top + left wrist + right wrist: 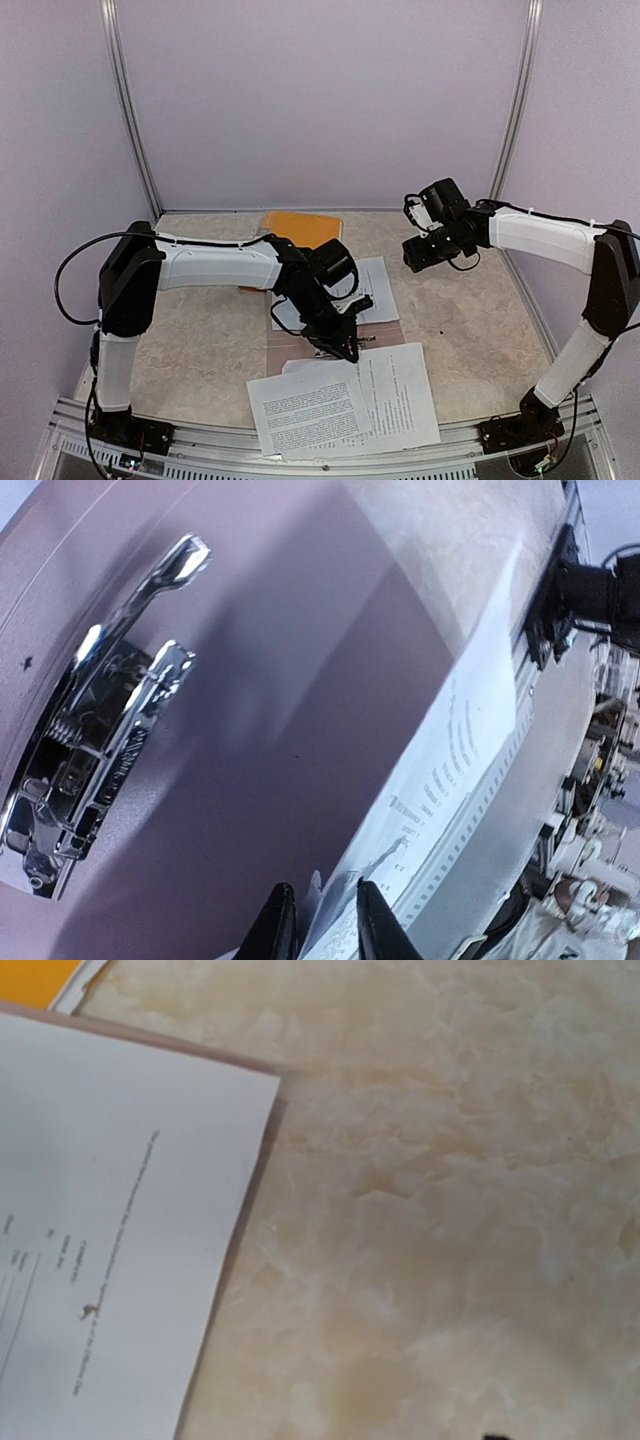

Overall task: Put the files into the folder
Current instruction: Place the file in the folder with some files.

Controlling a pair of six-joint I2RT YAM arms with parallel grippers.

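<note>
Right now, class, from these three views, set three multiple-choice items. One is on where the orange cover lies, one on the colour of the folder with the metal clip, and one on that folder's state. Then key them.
1. Where does the orange cover lie?
A. At the far edge of the table
B. On the near edge, between the arm bases
C. Leaning upright on the left wall

2. What colour is the folder with the metal clip?
A. Green
B. Taupe
C. Blue

3. How does that folder lie?
A. Shut
B. Standing on edge
C. Open and flat

Key:
1 A: the top view shows it close to the back wall.
2 B: the left wrist view shows a taupe surface all round the clip.
3 C: the clip on its inner face is bared, and a printed sheet lies on it.
</note>
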